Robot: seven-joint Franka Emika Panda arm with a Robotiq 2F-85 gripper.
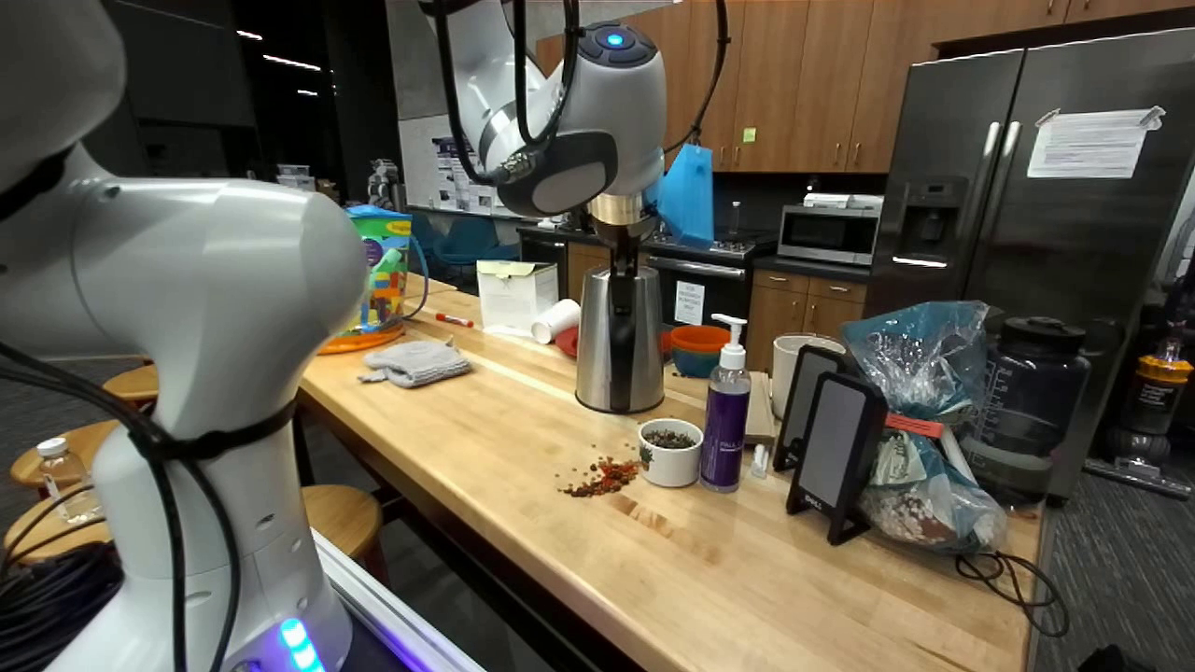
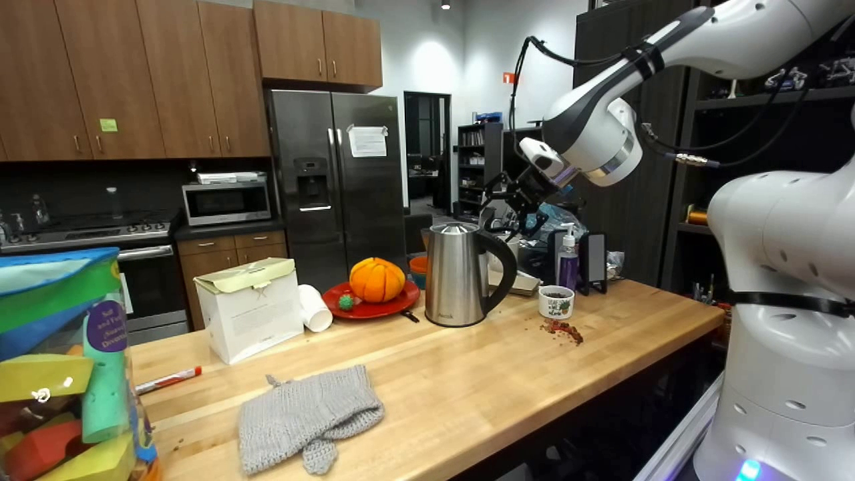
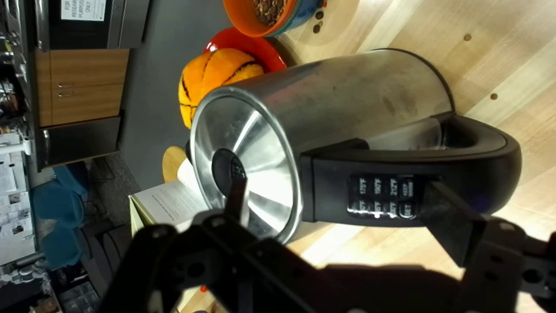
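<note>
A steel kettle (image 2: 454,280) with a black handle (image 2: 509,274) stands upright on the wooden table. It also shows in an exterior view (image 1: 596,345) and in the wrist view (image 3: 347,91), where its lid and temperature buttons face the camera. My gripper (image 3: 336,186) is open and empty, its fingers wide apart. In the wrist view one finger overlaps the lid and the other overlaps the handle's button panel. In an exterior view the gripper (image 2: 502,224) is tilted just above the handle top. I cannot tell whether the fingers touch the kettle.
A white cup (image 2: 556,306) stands near scattered spices (image 2: 562,329), a purple pump bottle (image 1: 725,434) and black speakers (image 1: 837,457). An orange pumpkin (image 2: 377,280) sits on a red plate (image 2: 334,302) behind the kettle. A white box (image 2: 257,324) and grey knit cloth (image 2: 300,407) lie farther along.
</note>
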